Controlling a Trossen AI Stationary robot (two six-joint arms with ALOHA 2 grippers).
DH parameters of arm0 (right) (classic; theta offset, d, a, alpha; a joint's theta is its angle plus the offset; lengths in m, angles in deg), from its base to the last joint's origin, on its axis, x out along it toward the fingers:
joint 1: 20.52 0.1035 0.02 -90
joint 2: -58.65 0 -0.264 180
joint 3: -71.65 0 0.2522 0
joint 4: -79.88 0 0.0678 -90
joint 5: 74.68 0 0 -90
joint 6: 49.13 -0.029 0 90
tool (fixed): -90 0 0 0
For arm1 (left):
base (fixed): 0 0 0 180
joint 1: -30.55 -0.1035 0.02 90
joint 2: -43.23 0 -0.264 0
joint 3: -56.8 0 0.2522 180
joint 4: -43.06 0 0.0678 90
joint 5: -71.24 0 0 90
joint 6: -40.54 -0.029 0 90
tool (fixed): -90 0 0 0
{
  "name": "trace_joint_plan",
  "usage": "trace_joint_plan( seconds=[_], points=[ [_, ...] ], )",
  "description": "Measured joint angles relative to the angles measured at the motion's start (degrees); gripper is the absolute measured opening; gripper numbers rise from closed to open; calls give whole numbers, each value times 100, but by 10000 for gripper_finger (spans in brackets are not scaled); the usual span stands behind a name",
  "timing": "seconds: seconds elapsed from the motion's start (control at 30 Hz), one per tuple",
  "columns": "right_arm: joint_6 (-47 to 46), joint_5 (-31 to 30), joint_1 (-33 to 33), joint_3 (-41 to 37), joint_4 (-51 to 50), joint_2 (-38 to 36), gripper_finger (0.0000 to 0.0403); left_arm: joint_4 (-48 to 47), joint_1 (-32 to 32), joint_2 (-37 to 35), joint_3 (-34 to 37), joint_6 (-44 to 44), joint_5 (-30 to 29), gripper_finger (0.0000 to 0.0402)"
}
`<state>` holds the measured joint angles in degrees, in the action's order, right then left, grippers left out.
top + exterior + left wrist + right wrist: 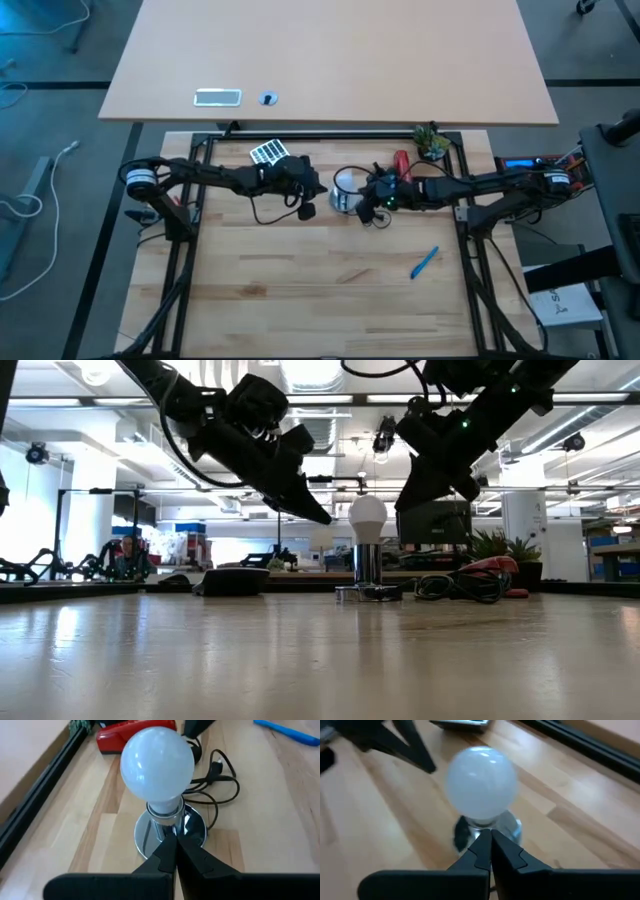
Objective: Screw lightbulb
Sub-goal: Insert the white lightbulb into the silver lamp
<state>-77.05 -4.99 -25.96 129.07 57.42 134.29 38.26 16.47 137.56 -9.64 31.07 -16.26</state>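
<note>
Heads up, the bulb [367, 514] is standing upright in the socket [368, 566], which sits around 12 o'clock on the table [330, 300], and both of your arms are crowding it. From here I'd guess the main risk is a nudge: the base looks small and the bulb top-heavy, so a sideways bump from either arm could tip the whole thing, or drag it by the cord [220, 780] lying at its 3 o'clock toward the stapler [117, 737]. If it isn't fully threaded, it could also sit crooked. Your left gripper [175, 851] is clenched tight, empty, hanging at the bulb's 9 o'clock, touching nothing. Your right gripper [490, 847] is the same at 3 o'clock: pinched closed, holding nothing.
</note>
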Motion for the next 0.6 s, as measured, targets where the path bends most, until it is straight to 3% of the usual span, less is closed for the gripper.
trace_joint_plan(
  seconds=[0.2, 0.6],
  points=[
    [130, -70, -239, 0, -27, 35, 0, 651, 0, 14, -2, -74, 0, 0],
    [402, 64, -290, -2, 422, 124, 0, 994, -42, 230, -13, -44, 7, 0]
  ],
)
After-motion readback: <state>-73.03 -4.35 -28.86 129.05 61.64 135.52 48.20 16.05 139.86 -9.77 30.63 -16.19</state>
